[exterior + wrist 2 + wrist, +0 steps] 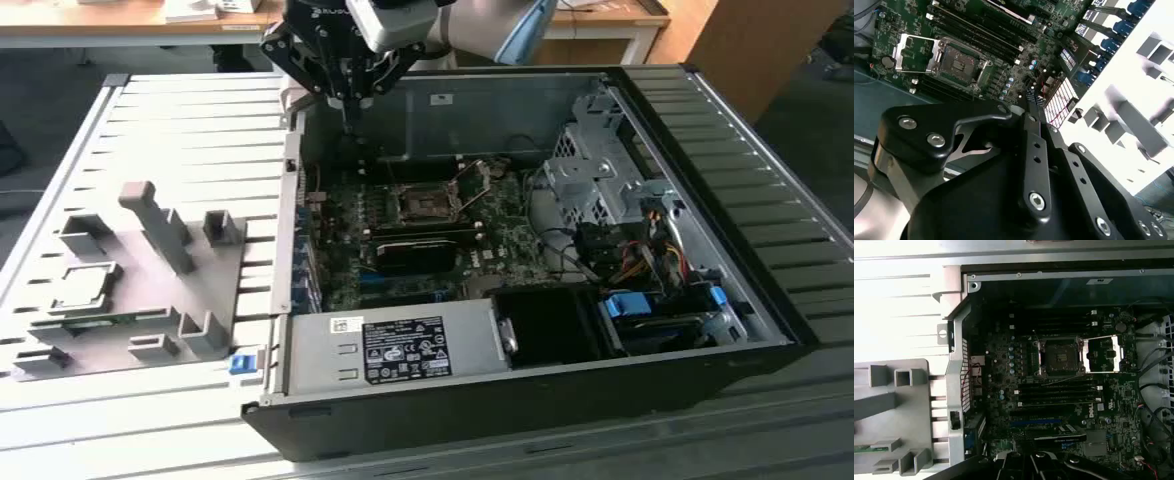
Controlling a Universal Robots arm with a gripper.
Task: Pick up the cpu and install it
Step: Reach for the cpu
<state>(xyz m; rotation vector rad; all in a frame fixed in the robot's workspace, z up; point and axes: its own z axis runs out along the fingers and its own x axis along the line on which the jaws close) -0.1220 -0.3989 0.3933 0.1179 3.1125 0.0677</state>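
1. Gripper: fingers closed together to a thin point, holding nothing; hanging over the far corner of the computer case, at its wall on the exterior view's left.
2. Fingertips: side by side in the second wrist view, above the motherboard edge.
3. Socket: open in the first wrist view, load plate folded out beside it.
4. Cpu: silvery square, flat in the grey tray in the exterior view, outside the case, well apart from the gripper.
5. Slatted table: bare strip between tray and case wall.

slatted table: computer case, grey fixture
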